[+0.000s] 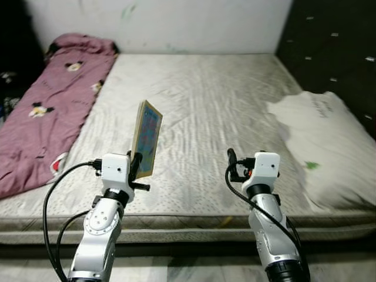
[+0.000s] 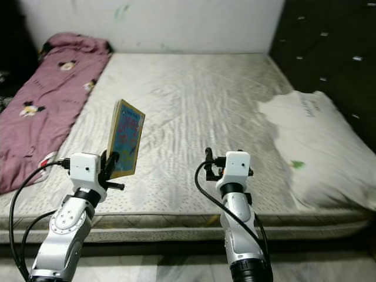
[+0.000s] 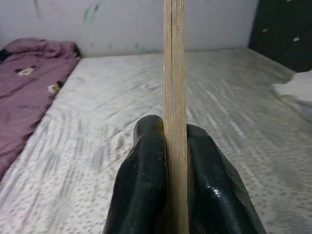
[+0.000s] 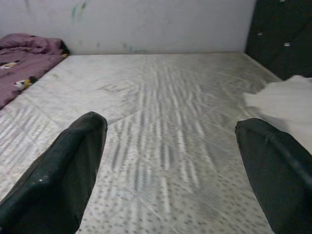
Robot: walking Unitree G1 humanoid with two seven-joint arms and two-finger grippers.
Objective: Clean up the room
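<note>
My left gripper (image 1: 137, 166) is shut on a thin picture book (image 1: 147, 138) with a blue, colourful cover, holding it upright by its lower edge over the near part of the bare mattress (image 1: 205, 106). The left wrist view looks straight at the book's edge (image 3: 174, 97), pinched between both black fingers (image 3: 146, 180). My right gripper (image 1: 231, 158) is raised above the mattress's near edge, open, with nothing between its fingers (image 4: 63, 175).
A purple cartoon-print blanket (image 1: 47, 100) lies along the mattress's left side. A white pillow (image 1: 323, 141) rests at the right, against a dark padded headboard (image 1: 335, 47). A white wall (image 1: 158, 23) stands behind the bed.
</note>
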